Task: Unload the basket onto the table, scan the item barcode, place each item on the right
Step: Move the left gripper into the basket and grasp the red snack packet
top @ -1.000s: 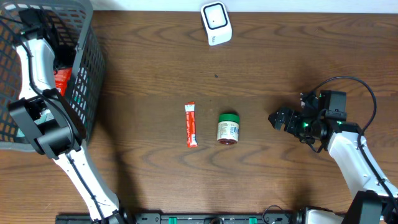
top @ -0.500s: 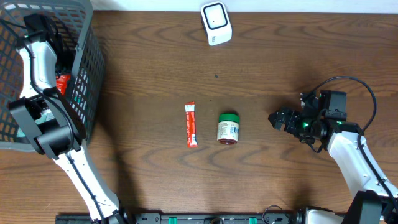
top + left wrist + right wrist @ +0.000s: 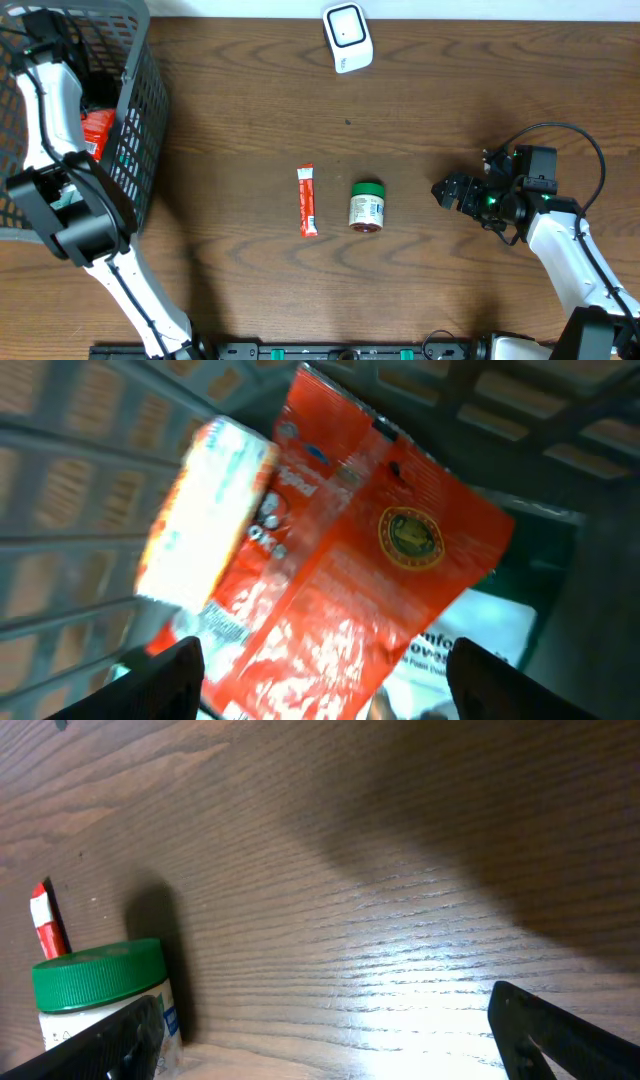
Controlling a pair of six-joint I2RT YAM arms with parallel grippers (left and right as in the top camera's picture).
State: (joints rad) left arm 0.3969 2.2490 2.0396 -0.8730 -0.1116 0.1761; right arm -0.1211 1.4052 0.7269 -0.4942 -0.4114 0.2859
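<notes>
Left pincer (image 3: 330, 675) spread above a red packet (image 3: 380, 560) in the basket (image 3: 135, 110), right pincer (image 3: 335, 1035) spread, idle; scanning apparently still ahead

the table (image 3: 250, 120) was dark brown wood with a clear grain, smooth, and gave a soft sheen where light struck it. the basket (image 3: 140, 120) was grey plastic mesh, matt. the red pouch (image 3: 380, 560) was glossy, crinkled film that caught the light; the white pack (image 3: 205, 510) against it was too blurred to judge. the jar (image 3: 366, 207) had a paper-looking label and a green plastic lid (image 3: 98, 975), fairly matt. the sachet (image 3: 308, 214) was shiny red and white film. the scanner (image 3: 347, 37) was smooth white plastic.
</notes>
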